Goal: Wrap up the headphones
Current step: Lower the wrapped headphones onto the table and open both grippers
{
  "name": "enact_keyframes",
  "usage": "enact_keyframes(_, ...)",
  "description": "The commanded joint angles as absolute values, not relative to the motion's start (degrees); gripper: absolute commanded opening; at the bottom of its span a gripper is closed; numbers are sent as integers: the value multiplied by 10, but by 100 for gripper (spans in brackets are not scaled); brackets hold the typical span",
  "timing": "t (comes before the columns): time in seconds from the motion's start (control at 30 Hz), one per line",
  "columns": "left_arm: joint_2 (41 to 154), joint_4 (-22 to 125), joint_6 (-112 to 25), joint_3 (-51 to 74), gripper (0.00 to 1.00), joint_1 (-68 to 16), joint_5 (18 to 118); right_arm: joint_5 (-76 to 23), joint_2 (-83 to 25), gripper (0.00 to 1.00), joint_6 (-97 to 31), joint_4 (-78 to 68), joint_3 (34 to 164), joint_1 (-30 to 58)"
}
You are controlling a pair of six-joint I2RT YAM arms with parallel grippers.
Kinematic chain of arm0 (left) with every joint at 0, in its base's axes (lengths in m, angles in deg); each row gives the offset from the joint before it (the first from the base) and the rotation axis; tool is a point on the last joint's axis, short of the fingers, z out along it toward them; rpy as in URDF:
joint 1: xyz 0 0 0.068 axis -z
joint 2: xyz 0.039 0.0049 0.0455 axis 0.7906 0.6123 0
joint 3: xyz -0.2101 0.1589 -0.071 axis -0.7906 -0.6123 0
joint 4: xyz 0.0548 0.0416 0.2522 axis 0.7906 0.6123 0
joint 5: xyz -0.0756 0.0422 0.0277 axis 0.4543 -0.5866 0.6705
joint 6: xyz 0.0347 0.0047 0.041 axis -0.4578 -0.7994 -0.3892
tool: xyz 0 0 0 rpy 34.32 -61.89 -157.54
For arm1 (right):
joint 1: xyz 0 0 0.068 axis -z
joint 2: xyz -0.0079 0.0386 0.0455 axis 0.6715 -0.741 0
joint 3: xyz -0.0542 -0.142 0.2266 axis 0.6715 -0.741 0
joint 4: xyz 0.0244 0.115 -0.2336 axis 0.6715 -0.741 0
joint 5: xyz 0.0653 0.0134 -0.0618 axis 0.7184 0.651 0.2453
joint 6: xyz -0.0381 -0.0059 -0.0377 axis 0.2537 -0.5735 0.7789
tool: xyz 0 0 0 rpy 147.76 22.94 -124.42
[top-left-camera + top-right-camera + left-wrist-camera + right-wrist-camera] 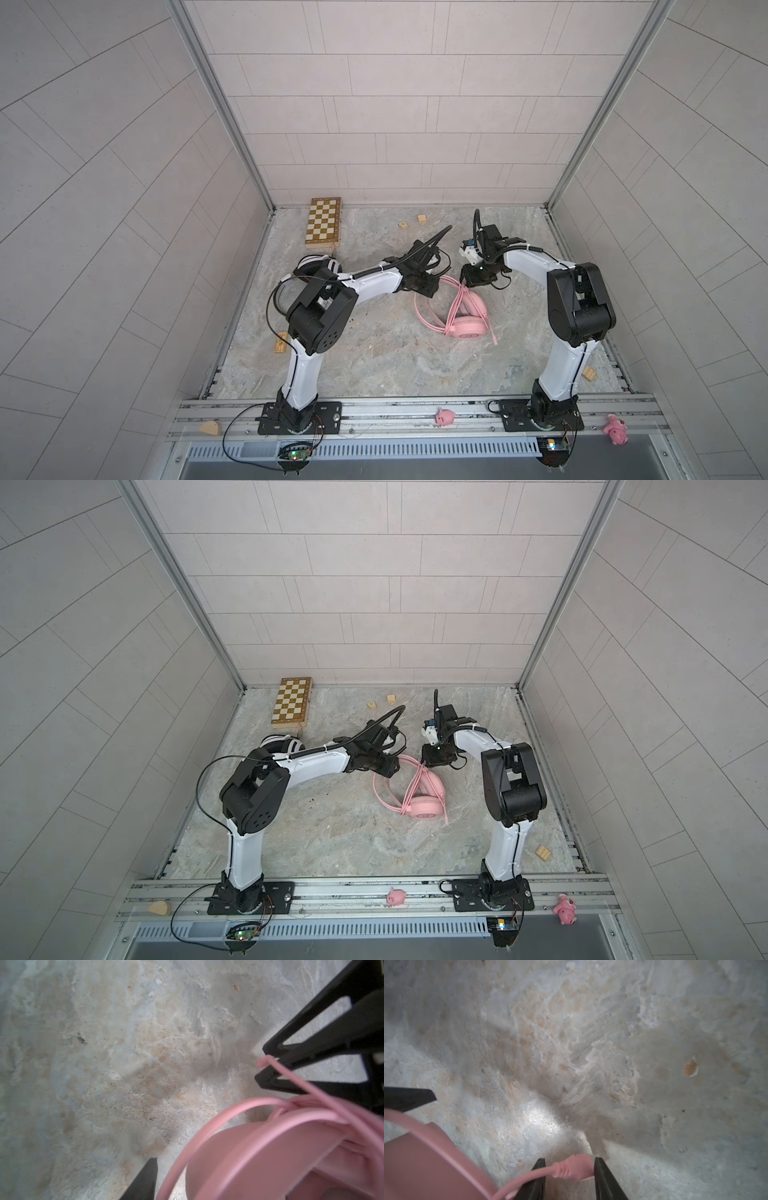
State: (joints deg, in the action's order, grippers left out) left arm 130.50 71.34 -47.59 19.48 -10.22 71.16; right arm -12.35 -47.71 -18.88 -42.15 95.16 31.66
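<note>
Pink headphones mid-table, open marble toward front rail

Panelled walls are enclosing a marbled tabletop and two robot arms are standing bolted to an aluminium rail: a robotics lab cell.

Chessboard, wooden blocks, pink pig toys

Pink over-ear headphones: smooth matt plastic shell. Pink cord: rubbery, matt. Desk: marbled stone-look top, matt, rough-looking. Checkered folding chessboard: varnished wood, slight sheen. Small cube block: bare wood. Right claw: matt black plastic. White arm shell: smooth glossy plastic. Front rail: brushed metal.
</note>
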Motion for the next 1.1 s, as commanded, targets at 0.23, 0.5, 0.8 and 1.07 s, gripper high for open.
enact_keyframes(0.23,1292,884,-540,274,93,-97,589,-171,-428,52,-199,-476,958,307)
enact_keyframes(0.5,1226,883,-543,254,94,-97,571,-159,-387,53,-201,-493,959,305)
enact_keyframes(0.8,1071,765,-529,137,94,-111,496,-230,-288,52,-214,-453,936,306)
enact_keyframes(1.07,887,511,-506,-110,94,-226,504,-497,-127,51,-257,-210,744,313)
